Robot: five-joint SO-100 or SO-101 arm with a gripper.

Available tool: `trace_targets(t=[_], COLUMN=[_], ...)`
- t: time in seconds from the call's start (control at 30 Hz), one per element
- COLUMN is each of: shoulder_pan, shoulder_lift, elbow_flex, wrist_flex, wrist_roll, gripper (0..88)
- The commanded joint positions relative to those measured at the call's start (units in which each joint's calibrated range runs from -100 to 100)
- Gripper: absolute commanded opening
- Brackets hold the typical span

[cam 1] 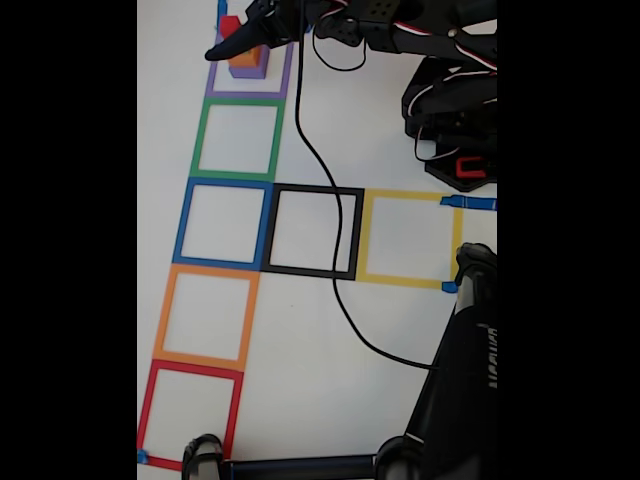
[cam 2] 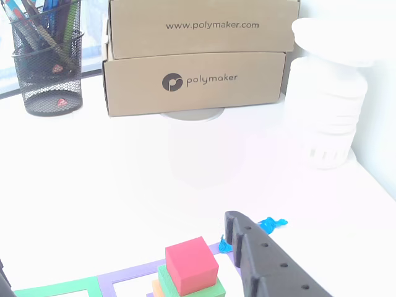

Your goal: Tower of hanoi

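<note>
stack: red cube [cam 2: 190,265] on green block [cam 2: 207,289] in purple square [cam 1: 213,86], desk's far-left corner | gripper [cam 1: 232,48] at stack, one finger [cam 2: 266,266] beside red cube, can't tell if pinching | progress: likely early, other squares bare, whole transfer left

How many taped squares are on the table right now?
7 in the fixed view: purple under the blocks at top, then green, blue, orange, red going down; black and yellow to the blue's right.

In the other view, the top cube [cam 2: 191,265] sits on the stacked blocks [cam 2: 210,291], left of the gripper finger [cam 2: 260,260].
</note>
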Motion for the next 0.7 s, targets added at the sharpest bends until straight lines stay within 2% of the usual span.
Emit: trace_targets(t=[0.0,0.27,0.67], shoulder_pan=[1.40,3.32,5.04], shoulder_lift=[6.96,20.04,28.20], elbow_flex=[-3.65,-9.29,-7.93], wrist_flex=[-8.32,-16.18,-22.57], wrist_roll=[0.00,0.00,0.00], gripper=[47.5,47.2,46.5])
